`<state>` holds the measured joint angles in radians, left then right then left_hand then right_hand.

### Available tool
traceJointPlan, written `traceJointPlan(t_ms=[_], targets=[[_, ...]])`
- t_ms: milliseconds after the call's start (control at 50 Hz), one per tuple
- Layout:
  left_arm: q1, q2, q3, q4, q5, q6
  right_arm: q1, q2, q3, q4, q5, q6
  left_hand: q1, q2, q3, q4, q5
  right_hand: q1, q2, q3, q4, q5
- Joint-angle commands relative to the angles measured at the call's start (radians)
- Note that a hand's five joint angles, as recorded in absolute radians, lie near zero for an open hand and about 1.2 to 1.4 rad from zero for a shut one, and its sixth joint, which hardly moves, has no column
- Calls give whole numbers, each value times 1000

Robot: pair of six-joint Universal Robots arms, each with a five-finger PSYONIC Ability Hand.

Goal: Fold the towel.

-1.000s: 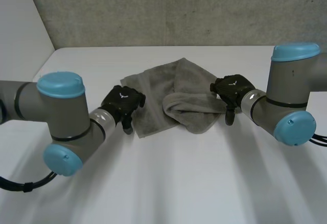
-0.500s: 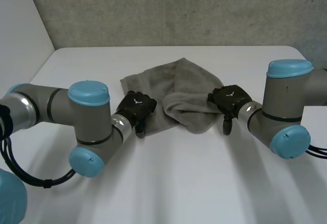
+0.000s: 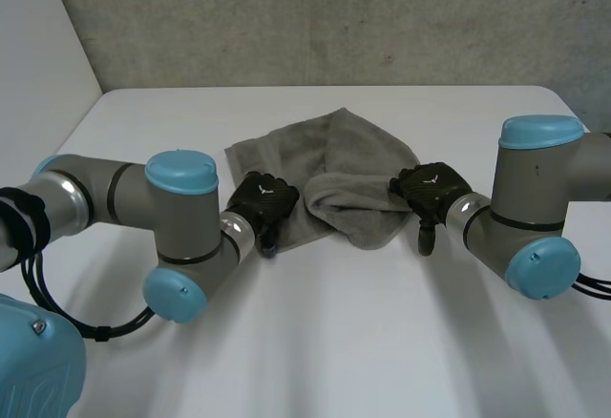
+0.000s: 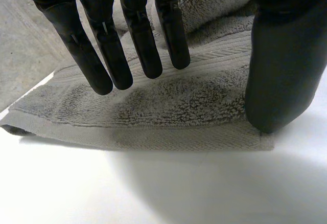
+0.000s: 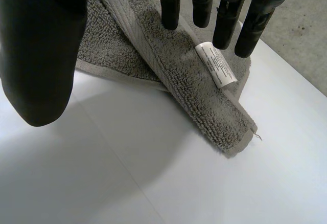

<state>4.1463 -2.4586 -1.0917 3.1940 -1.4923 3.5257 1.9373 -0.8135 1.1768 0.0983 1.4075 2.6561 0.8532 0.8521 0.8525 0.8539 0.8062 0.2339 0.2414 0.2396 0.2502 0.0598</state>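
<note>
Towel (image 3: 329, 156) lies bunched, part-folded, mid-frame on the table (image 3: 363, 342). Left hand (image 3: 264, 204) is partly open over its lower-left corner, fingers straight, gripping nothing. Right hand (image 3: 431, 187) is spread wide at the right edge, fingertips by the label (image 5: 216, 66).

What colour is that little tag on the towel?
The tag is white; clearest in right wrist view.

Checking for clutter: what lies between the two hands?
The bunched grey towel lies between the left hand and the right hand, as the head view shows.
</note>
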Motion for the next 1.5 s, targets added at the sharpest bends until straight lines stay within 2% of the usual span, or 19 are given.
traceJointPlan(t_ms=[20,600,640,700,740,760,780,1140,1440,1500], targets=[[0,-6,18,-5,0,-1,0,2,1,0,-1,-2,-38,-37,-37,-39,-165,1,-7,-5,-16,0],[0,-31,61,-28,1,-1,3,2,4,0,-4,-4,12,13,13,11,-115,1,-7,-5,-16,0],[0,-31,59,-28,1,-1,3,2,4,0,-4,-4,143,144,144,143,16,1,-7,-5,-16,0],[0,-31,59,-29,3,-1,3,2,4,0,-4,-5,218,219,218,217,90,1,-7,-5,-16,0],[0,-31,59,-45,4,-4,3,2,3,0,-4,-5,404,405,405,404,277,1,-7,-5,-16,0],[0,-31,59,-45,4,-4,3,2,4,0,-4,-5,405,407,406,405,278,1,-7,-5,-16,0],[0,-30,58,-54,6,-4,3,2,4,0,-4,-5,542,543,542,541,414,1,-7,-5,-16,0],[5,52,33,-75,9,-14,0,-1,7,0,-4,-5,543,544,544,542,416,4,-4,-2,-13,3],[12,113,-66,-75,17,-11,0,-1,10,0,-5,-5,543,544,544,542,416,4,-4,-2,-13,3],[15,150,-143,-72,40,-10,0,-1,10,0,-5,-5,543,544,544,542,416,4,-4,-2,-13,3]])
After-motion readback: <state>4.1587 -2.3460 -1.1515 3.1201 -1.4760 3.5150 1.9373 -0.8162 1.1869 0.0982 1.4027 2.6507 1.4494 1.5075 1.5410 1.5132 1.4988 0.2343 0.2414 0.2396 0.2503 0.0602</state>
